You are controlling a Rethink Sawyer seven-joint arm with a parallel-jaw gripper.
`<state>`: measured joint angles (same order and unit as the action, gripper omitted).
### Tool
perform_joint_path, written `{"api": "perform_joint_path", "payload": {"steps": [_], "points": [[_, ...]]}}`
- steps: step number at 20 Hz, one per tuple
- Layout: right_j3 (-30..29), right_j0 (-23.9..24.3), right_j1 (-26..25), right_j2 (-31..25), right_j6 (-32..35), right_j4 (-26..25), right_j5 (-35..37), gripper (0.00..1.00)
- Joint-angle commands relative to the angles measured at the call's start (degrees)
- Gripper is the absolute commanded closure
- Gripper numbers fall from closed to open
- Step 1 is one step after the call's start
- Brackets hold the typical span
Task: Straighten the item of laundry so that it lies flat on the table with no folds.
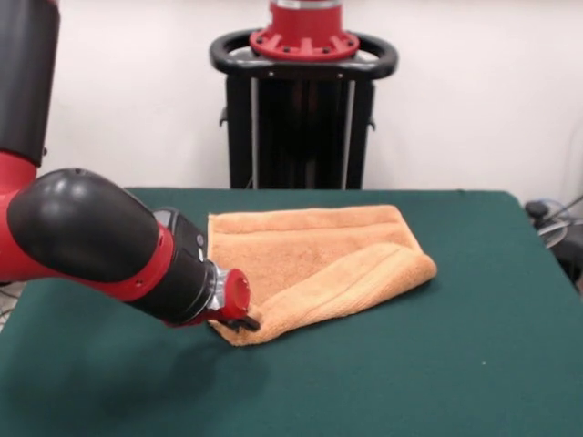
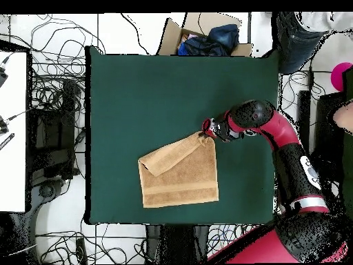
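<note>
The orange-tan towel [image 1: 314, 259] lies on the dark green table [image 1: 474, 346], near the robot's side. One edge is folded over in a thick diagonal flap [image 1: 364, 282]. In the overhead view the towel [image 2: 183, 181] shows the flap [image 2: 169, 155] running from its left side up to its top right corner. My gripper [image 1: 241, 320] is low at the towel's near left corner in the front view, shut on that corner. In the overhead view the gripper [image 2: 206, 132] meets the towel's pointed top right corner. No white label shows.
The robot's pedestal [image 1: 305, 100] stands behind the table's far edge. Overhead, a cardboard box with dark blue cloth [image 2: 207, 36] sits beyond the table, a person [image 2: 303, 34] stands at the top right, cables [image 2: 58, 90] cover the floor, and a white desk [image 2: 12, 131] is at left.
</note>
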<state>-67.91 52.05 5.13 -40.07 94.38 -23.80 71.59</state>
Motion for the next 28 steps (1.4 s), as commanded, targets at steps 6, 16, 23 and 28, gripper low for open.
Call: {"api": "perform_joint_path", "payload": {"steps": [6, 16, 23, 28], "points": [[2.59, 1.26, -6.13, -6.19, -17.78, 1.03, -9.24, 1.00], [5.32, 2.34, -9.35, -6.63, -23.76, 0.18, -8.89, 1.00], [5.27, 2.01, -8.90, -6.17, -23.91, -0.11, -9.06, 0.00], [5.25, 1.94, -8.81, -6.06, -24.03, -0.20, -8.97, 0.00]]}}
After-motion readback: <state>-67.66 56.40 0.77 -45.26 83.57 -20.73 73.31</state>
